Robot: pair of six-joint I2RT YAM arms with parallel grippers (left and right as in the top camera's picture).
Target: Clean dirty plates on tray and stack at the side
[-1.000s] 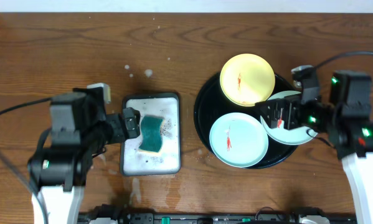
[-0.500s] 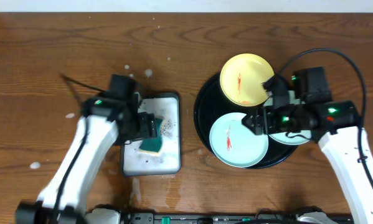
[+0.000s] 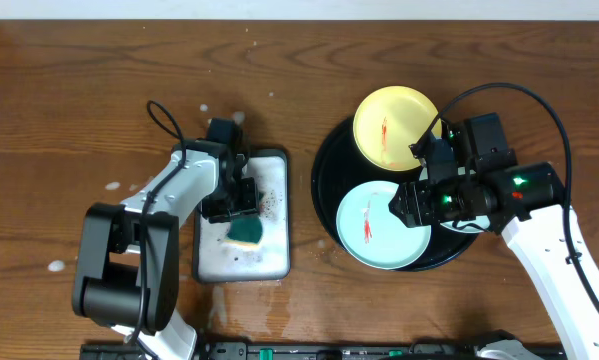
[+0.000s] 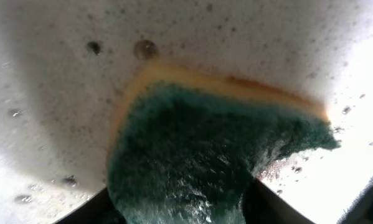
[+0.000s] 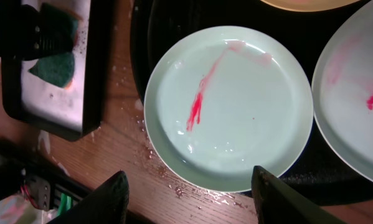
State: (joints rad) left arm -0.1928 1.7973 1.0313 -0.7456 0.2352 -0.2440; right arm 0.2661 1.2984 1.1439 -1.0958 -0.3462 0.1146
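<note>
The left gripper (image 4: pixel 177 208) has its jaws clenched on the green sponge (image 4: pixel 198 143) in the white tray (image 3: pixel 274 255), while the right gripper (image 5: pixel 189 183), jaws partly open, hovers over a red-smeared turquoise plate (image 5: pixel 230 106) lying beside the yellow plate (image 3: pixel 394 125) in the black tray (image 3: pixel 325 190).

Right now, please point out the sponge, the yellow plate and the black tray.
sponge (image 3: pixel 245 233), overhead view, on its green top side.
yellow plate (image 3: pixel 395 127), overhead view, on its centre.
black tray (image 3: pixel 326 180), overhead view, on the bare left part inside the rim.
</note>
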